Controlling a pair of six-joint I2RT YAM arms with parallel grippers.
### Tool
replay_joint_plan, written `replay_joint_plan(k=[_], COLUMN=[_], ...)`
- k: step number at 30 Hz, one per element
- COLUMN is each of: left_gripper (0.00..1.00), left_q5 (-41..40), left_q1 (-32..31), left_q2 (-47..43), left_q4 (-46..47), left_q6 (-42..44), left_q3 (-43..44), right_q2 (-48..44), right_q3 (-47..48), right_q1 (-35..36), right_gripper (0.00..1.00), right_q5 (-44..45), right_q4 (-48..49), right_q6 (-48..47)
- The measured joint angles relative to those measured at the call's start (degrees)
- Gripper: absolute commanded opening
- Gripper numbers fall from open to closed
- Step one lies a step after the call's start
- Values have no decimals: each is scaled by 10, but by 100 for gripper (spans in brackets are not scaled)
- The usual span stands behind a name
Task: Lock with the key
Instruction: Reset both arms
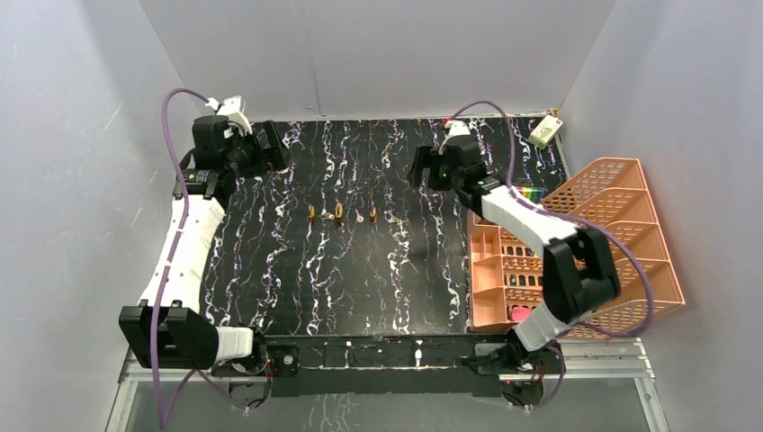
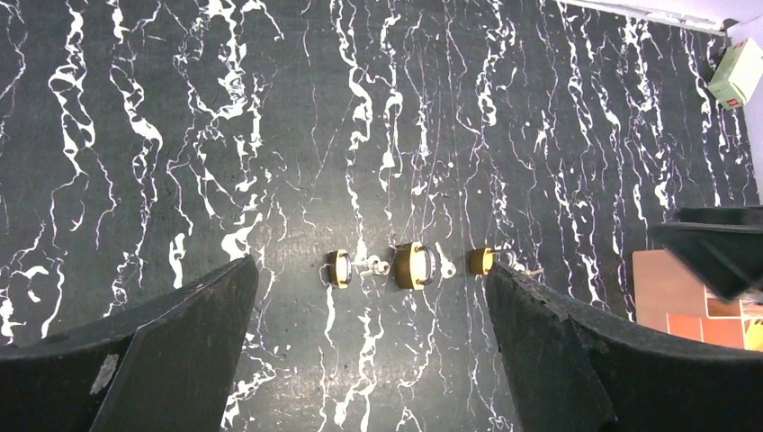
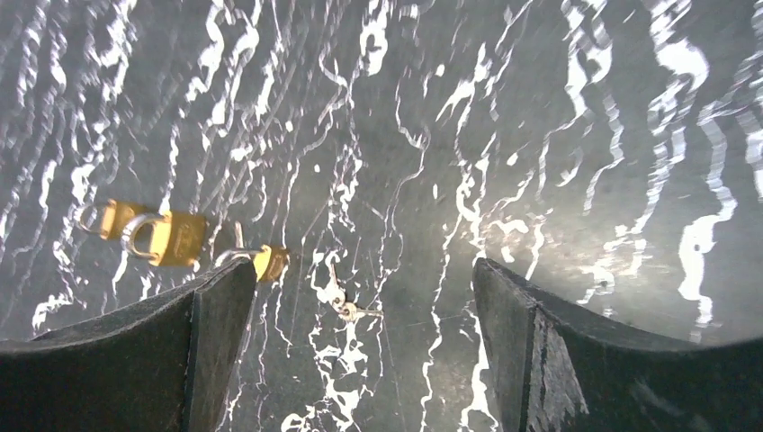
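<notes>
Three brass padlocks lie in a row mid-table: a small one [image 1: 312, 212], a larger one [image 1: 339, 212] and a small one [image 1: 372, 214]. A small silver key [image 1: 358, 216] lies between the last two. In the left wrist view the padlocks [image 2: 338, 267] [image 2: 412, 265] [image 2: 481, 261] lie ahead of the fingertips, with keys [image 2: 376, 265] [image 2: 444, 258] between them. In the right wrist view the padlocks [image 3: 171, 238] [image 3: 268, 263] sit at the left, with a pair of keys [image 3: 344, 304] beside them. My left gripper [image 1: 274, 153] [image 2: 369, 270] is open and empty at the back left. My right gripper [image 1: 419, 169] [image 3: 364, 265] is open and empty at the back right.
Orange plastic organizer racks [image 1: 576, 243] stand along the table's right side. A white box [image 1: 544, 132] sits at the back right corner and also shows in the left wrist view [image 2: 736, 74]. Grey walls enclose the table on three sides.
</notes>
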Motion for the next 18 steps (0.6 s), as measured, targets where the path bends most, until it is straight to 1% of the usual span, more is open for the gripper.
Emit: replay_joint_plan(k=[6,10,18], left_gripper=[98,98,98], left_q5=[1,6,21], left_q1=[2,3,3], left_q2=[-12,-17,-35], left_q4=[24,44,67], left_q6=[0,-3,-12], left_q3=[-13,-33,-49], right_q2=[-130,-206,-289], right_q3=[-30,-71,-118], right_q1=[-1,3,2], right_gripper=[99,99,98], right_q5=[57,90,118], right_q4=[11,7,-1], right_q6=[-16,-9,-16])
